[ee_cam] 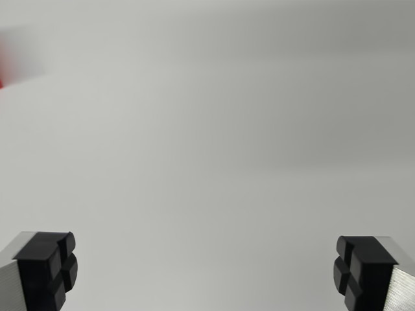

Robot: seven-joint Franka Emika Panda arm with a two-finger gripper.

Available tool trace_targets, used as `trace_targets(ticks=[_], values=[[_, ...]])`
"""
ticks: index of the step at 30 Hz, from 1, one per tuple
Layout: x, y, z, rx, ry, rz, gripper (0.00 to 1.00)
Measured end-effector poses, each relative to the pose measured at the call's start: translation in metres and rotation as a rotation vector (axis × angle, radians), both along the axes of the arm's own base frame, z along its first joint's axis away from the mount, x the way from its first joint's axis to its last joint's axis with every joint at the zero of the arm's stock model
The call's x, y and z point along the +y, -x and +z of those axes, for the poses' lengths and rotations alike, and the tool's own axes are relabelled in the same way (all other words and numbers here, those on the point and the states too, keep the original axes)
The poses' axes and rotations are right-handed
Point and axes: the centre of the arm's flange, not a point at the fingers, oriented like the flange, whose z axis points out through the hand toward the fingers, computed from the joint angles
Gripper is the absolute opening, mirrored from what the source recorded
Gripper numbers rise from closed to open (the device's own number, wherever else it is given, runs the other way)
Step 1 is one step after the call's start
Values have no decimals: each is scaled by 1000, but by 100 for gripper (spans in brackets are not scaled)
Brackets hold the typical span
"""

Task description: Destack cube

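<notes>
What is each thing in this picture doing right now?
Robot gripper: open, jaws wide apart, holding nothing.
Black rubber fingertip pads: touching nothing.
Blurry red thing at the wrist view's left edge: barely in view, too blurred to tell its state.
Plain white table surface: bare under the gripper.

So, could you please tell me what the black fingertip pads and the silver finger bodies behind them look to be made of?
The black fingertip pads look like matte rubber or moulded plastic: dull, with cross-shaped grooves. The silver finger bodies look like brushed metal, probably aluminium, showing fine machining lines. The gripper holds nothing.
</notes>
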Motion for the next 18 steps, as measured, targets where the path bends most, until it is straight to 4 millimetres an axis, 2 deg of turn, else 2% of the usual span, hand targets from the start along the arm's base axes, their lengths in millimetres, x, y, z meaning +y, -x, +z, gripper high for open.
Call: trace_targets(ticks=[18], values=[[33,-7,-15,-4,-2,31,100]])
